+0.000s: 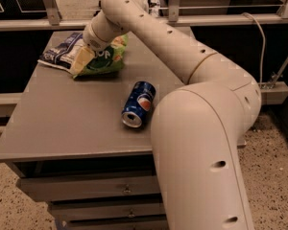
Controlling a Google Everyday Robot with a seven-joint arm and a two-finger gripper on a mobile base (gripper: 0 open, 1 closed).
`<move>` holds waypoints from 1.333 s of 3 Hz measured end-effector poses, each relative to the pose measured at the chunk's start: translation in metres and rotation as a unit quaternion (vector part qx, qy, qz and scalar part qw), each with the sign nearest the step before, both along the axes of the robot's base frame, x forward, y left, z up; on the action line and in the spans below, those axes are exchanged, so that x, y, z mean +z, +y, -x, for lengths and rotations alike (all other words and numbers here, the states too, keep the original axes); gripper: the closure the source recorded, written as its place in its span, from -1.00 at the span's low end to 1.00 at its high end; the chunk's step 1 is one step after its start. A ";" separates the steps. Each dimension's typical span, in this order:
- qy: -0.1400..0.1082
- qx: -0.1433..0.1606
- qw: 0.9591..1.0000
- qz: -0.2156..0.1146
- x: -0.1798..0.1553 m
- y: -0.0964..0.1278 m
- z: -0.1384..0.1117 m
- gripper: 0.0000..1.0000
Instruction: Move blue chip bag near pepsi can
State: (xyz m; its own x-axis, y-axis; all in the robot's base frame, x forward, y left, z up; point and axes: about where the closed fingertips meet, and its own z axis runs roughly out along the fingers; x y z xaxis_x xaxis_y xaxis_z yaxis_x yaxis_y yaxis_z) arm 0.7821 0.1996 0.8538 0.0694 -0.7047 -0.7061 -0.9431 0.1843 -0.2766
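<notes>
Grey table (62,123), back corner: blue chip bag (56,56) just beside jaws

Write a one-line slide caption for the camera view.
Gripper poised where blue chip bag meets green chip bag; pepsi can lies on its side, apart.

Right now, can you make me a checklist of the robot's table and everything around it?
Surface: flat grey table top, drawers beneath.
Job's things: crinkly dark blue chip bag at the far left corner; blue aluminium pepsi can lying on its side mid-table, apart from the bag.
Clutter: bright green chip bag right beside the blue one.
Grippers: cream gripper over where the two bags meet.
Cables: white cable hanging behind the arm.
Surroundings: metal railing behind, speckled floor below.
</notes>
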 end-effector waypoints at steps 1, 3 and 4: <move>0.005 0.013 1.000 0.003 -0.006 0.004 0.001 -0.63; 0.006 0.019 1.000 0.024 -0.011 -0.001 0.001 0.47; 0.006 0.019 1.000 0.024 -0.011 -0.001 0.001 0.91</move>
